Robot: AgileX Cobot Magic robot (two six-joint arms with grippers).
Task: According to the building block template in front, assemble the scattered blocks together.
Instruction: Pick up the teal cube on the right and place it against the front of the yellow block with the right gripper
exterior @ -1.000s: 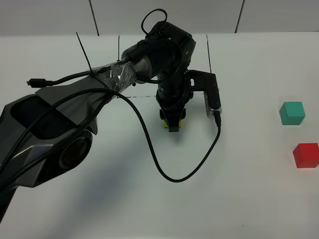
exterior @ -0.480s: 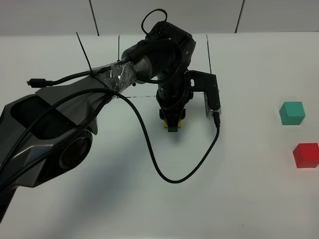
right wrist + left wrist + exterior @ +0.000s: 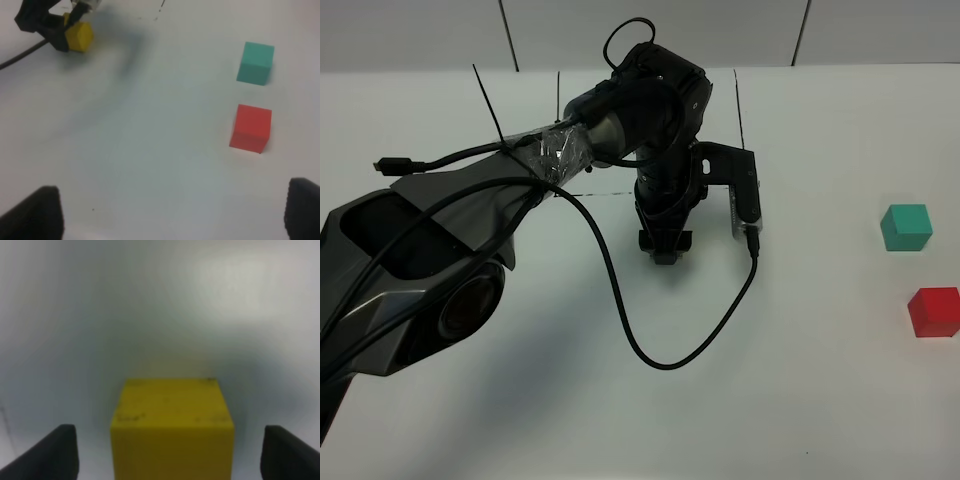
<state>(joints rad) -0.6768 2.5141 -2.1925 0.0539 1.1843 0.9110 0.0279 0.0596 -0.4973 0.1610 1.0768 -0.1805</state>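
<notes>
My left gripper stood with jaws wide, a clear gap on either side of the yellow cube resting on the white table between them. It was plain and matte, with faint scuffs on top. The teal cube and red cube sat near each other, far off to the right. My right gripper was wide too, holding nothing.

Left arm and cable crowd the middle; open table surrounds the teal cube and red cube.
</notes>
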